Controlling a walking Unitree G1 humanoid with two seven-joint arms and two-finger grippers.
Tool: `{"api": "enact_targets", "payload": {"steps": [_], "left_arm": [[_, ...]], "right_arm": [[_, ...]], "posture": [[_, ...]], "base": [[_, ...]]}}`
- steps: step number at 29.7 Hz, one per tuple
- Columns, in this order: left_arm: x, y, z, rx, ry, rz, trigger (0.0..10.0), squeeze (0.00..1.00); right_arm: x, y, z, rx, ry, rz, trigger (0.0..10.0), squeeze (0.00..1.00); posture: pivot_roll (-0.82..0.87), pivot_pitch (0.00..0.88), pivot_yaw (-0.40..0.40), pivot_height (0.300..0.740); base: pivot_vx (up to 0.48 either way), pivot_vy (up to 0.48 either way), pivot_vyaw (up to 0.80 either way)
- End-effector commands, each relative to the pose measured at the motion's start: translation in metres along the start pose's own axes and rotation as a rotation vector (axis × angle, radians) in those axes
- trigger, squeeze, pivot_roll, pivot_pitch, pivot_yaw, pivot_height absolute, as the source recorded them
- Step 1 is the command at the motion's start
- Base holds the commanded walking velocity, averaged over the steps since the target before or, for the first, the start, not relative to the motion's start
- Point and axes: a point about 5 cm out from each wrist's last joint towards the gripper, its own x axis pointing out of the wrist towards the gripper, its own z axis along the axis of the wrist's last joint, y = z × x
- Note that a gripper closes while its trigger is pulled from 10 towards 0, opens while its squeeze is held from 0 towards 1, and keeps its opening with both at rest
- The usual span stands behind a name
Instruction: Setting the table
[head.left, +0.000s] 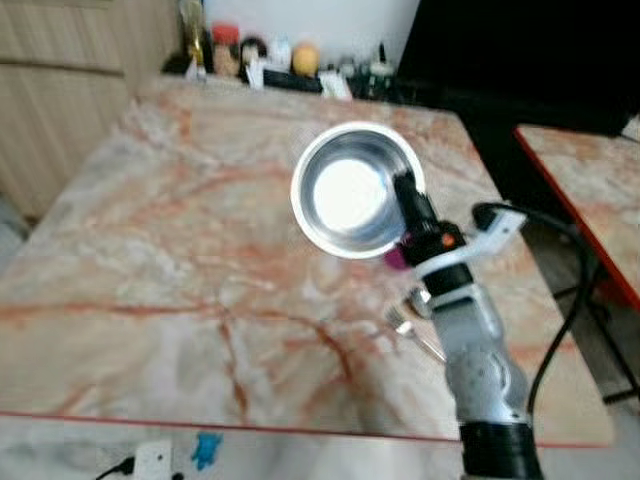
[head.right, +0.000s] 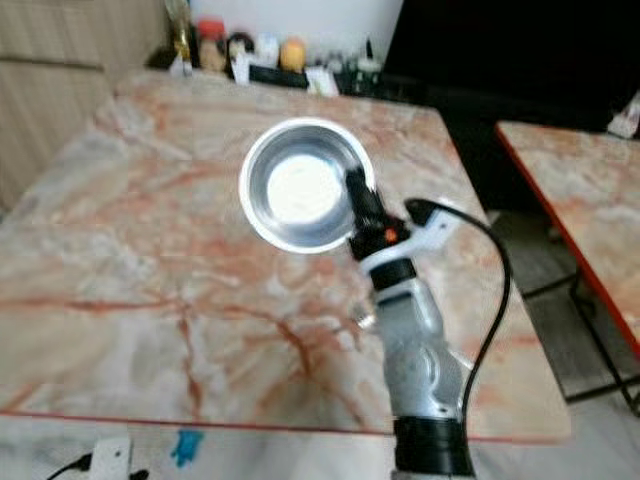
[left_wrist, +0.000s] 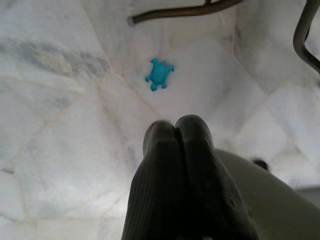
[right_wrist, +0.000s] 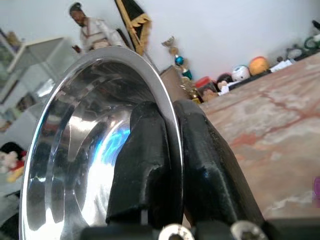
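A shiny steel bowl (head.left: 350, 190) hangs over the marble table (head.left: 150, 250), right of its middle. My right gripper (head.left: 405, 190) is shut on the bowl's near right rim; in the right wrist view one finger lies inside the bowl (right_wrist: 85, 150) and one outside. A fork (head.left: 412, 330) lies on the table under my right wrist, beside a small purple item (head.left: 396, 259). My left gripper (left_wrist: 176, 132) hangs over the floor with its fingertips pressed together and nothing between them.
Small jars, figurines and an orange ball (head.left: 305, 57) line the table's far edge. A second table (head.left: 590, 180) stands to the right across a gap. A blue turtle toy (head.left: 206, 447) and a white socket (head.left: 152, 460) lie on the floor at the near edge.
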Motion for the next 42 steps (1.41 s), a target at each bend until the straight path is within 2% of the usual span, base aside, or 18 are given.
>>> {"api": "enact_targets", "payload": {"steps": [1,16,22,30,34,37,40,42], "left_arm": [[-0.002,-0.009,-0.010,-0.010,0.036,-0.020,10.0,0.00],[-0.002,-0.012,-0.009,0.008,0.029,-0.035,10.0,0.00],[-0.002,-0.015,-0.009,0.025,0.031,-0.052,10.0,0.00],[-0.001,-0.007,-0.006,0.055,0.032,-0.050,10.0,0.00],[0.001,0.000,0.000,0.074,0.023,-0.045,10.0,0.00],[0.001,0.001,0.002,0.078,0.019,-0.043,10.0,0.00],[0.002,0.002,0.005,0.083,0.014,-0.043,10.0,0.00],[0.002,0.000,0.006,0.081,0.009,-0.046,10.0,0.00]], "right_arm": [[-0.004,-0.005,0.013,-0.034,-0.038,-0.021,10.0,0.00],[-0.006,-0.007,0.015,-0.036,-0.052,-0.042,10.0,0.00],[-0.007,-0.014,0.021,-0.045,-0.073,-0.066,10.0,0.00],[-0.007,-0.014,0.015,-0.034,-0.090,-0.079,10.0,0.00],[-0.014,-0.020,0.008,-0.022,-0.095,-0.120,10.0,0.00],[-0.018,-0.023,0.006,-0.021,-0.095,-0.136,10.0,0.00],[-0.026,-0.028,0.008,-0.050,-0.091,-0.174,10.0,0.00],[-0.039,-0.032,0.018,-0.059,-0.104,-0.190,10.0,0.00]], "posture": [[0.10,0.111,-0.111,0.740],[0.11,0.106,-0.107,0.740],[0.12,0.089,-0.105,0.740],[0.13,0.062,-0.062,0.740],[0.13,0.055,-0.040,0.740],[0.13,0.064,-0.033,0.740],[0.12,0.078,-0.034,0.740],[0.11,0.083,-0.036,0.740]], "base": [[0.000,-0.480,0.00],[0.000,-0.480,0.00],[0.000,-0.480,0.00],[0.000,-0.360,0.00],[0.000,0.000,0.00],[0.000,-0.480,0.00],[0.000,-0.480,0.00],[0.000,-0.480,0.00]]}}
